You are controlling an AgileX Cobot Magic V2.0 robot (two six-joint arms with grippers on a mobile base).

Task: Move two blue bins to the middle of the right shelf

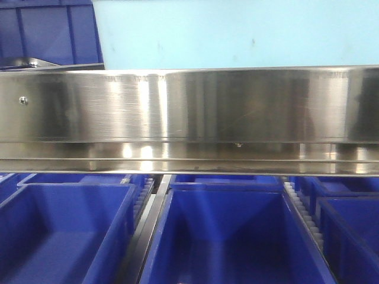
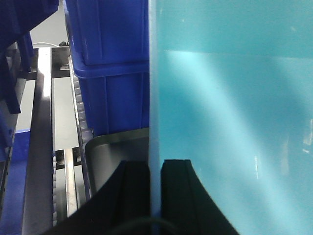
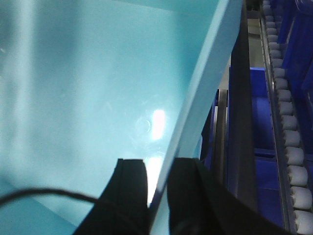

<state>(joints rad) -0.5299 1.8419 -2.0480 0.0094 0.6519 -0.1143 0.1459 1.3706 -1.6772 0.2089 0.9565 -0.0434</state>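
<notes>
- Pale blue bin (image 1: 237, 32) shows high in the front view, above the brushed steel rail (image 1: 189, 106) of the right shelf (image 1: 189, 161). The rail hides the bin's base, so I cannot tell whether it is resting on the shelf or carried.
- Left claw (image 2: 155, 169): black fingers (image 2: 132, 200) stand either side of one bin wall, pinching it.
- Right claw (image 3: 157, 166): same grip on another wall, one finger inside the bin and one outside.
- Step in hand, as I read it: a two-armed carry or set-down of one bin at the level above the rail.
- Next move calls for both grips kept level and the bin pushed clear over the rail onto the shelf level. Only then should the claws let go; an uneven release could tip it.
- Below the rail: dark blue bins (image 1: 237, 236) in rows, with roller tracks (image 3: 288, 132) between them. Another dark blue bin (image 1: 47, 29) is cropped at top left.
- Hard to make out: the bin's full outline in any view, since its pale wall fills both wrist views. Nothing shows whether this is the first or second bin.
</notes>
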